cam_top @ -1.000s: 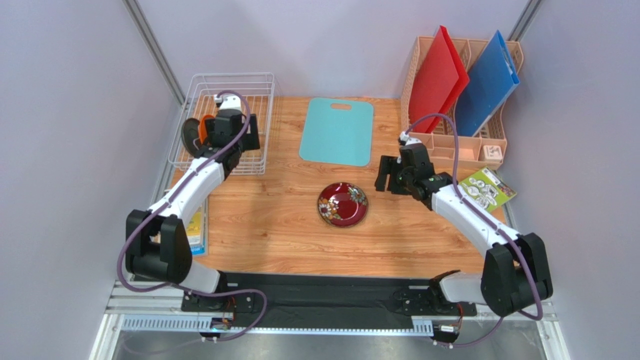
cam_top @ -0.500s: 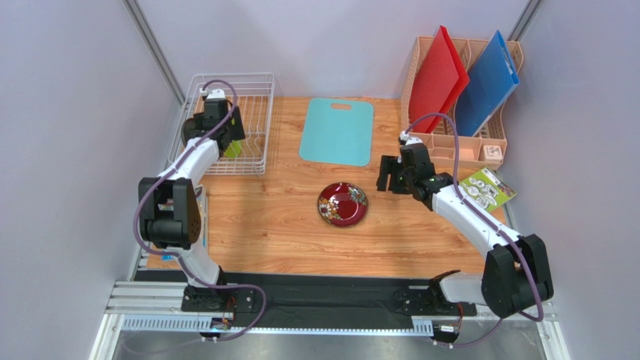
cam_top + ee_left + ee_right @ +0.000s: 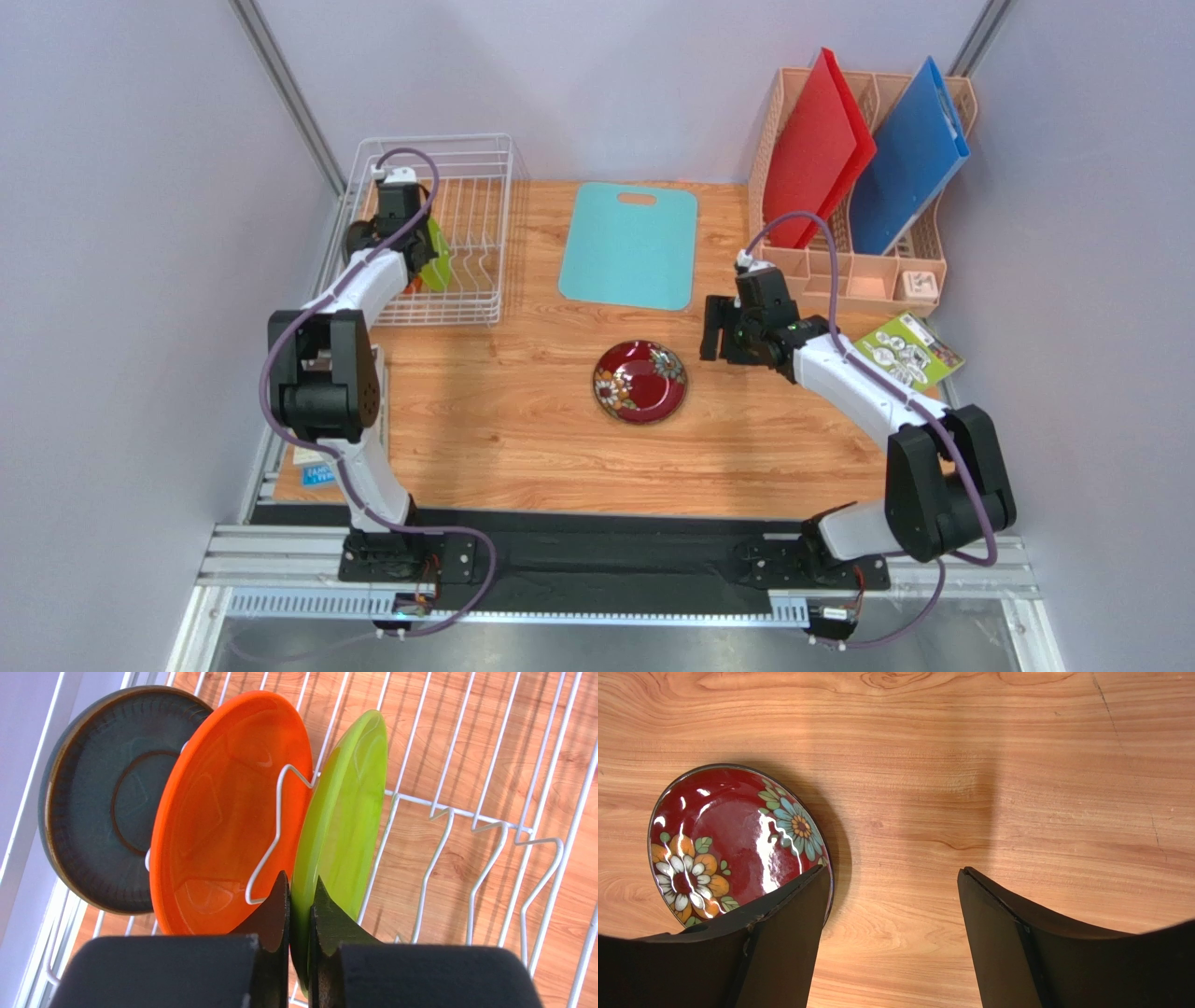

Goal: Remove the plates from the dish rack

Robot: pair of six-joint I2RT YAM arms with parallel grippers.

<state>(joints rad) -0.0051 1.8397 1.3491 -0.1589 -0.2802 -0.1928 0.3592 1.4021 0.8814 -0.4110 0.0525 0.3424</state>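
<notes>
My left end effector [image 3: 300, 889] pinched the lime green plate [image 3: 344, 812] | right end effector [image 3: 892, 871] gaped empty | next: lift from dish rack [image 3: 438, 139]

Pale lilac walls close in three sides: back wall [image 3: 617, 70], left wall [image 3: 126, 280], right wall [image 3: 1094, 280]. Grey metal posts [image 3: 288, 91] stand in the back corners. The table [image 3: 533, 434] has a wood-grain top under even, soft light.
</notes>
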